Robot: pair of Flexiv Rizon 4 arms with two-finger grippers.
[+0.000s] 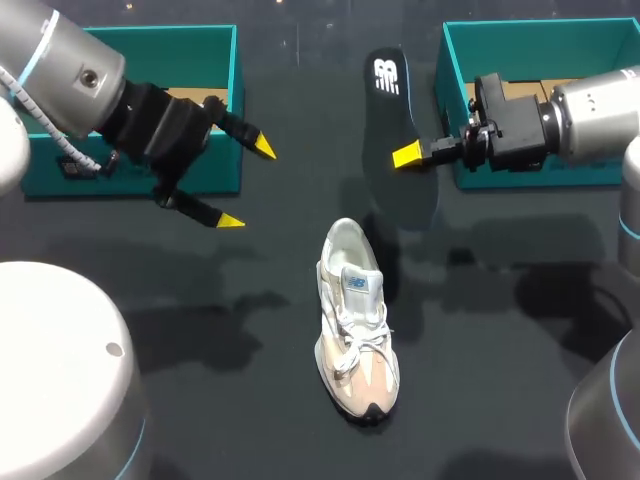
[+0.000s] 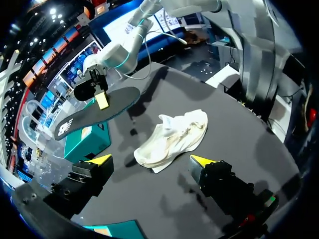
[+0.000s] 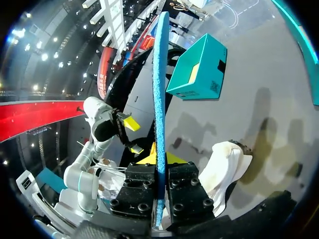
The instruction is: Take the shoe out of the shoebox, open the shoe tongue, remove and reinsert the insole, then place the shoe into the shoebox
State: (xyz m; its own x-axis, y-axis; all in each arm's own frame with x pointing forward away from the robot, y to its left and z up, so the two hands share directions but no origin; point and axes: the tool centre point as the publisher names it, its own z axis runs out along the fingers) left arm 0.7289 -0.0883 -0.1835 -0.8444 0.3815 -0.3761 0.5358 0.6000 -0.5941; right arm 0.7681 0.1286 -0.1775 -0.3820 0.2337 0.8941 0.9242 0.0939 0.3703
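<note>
Silver-grey cylindrical links on the left arm (image 1: 60, 65) and right arm (image 1: 600, 100), ringed with thin pale-blue bands. A dark round screw recess and a coiled white cable (image 1: 48, 128) on the left one. Matte black wrist housings, blocky and angular. Left hand (image 1: 247, 185) and right hand (image 1: 408, 155) alike: black tapering fingers (image 2: 227, 181) capped with bright yellow wedge tips. Black finger mounts (image 3: 187, 184) studded with hex-socket screws. Broad pale-grey domes (image 1: 50, 360) low at both sides, blue-edged.

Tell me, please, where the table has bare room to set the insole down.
Bare table lies either side of the shoe, up to the left shoebox and the right shoebox. Between the boxes it is crowded: the insole in the right hand, and the open left hand.
</note>
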